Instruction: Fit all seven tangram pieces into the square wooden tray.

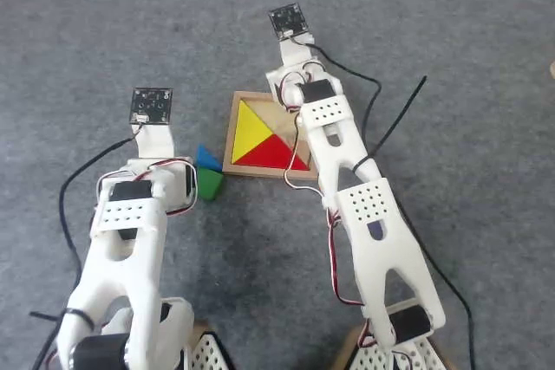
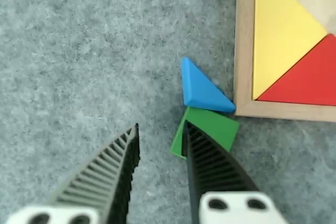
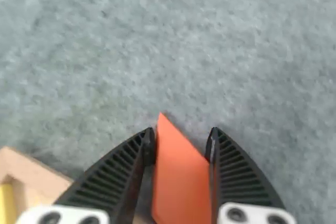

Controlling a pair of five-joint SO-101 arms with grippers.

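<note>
**Right wrist view: orange piece pinched, tray corner just beside it**

Right wrist view has the action. The right arm's fingers (image 3: 181, 132) are clamped on a flat orange wooden piece (image 3: 178, 182), one on each long edge, and its pointed end pokes out past the tips above the grey felt surface (image 3: 236, 35). A corner of the square wooden tray (image 3: 21, 169) sits just beside them.

From up high, the large yellow triangle (image 1: 250, 127) and large red triangle (image 1: 270, 155) are already seated, with bare wood open on the far side.

My read is that the orange one goes in there. It needs to be turned until an edge runs along the yellow slope, lowered flat and only then released. Come in tilted and it could ride up on the rim.

Over on the left, that arm's fingers (image 2: 160, 127) are parted moderately and hold nothing. One tip hangs over the edge of the small green wooden piece (image 2: 212, 127), which touches the small blue triangle (image 2: 202, 92), both just outside the tray.
</note>
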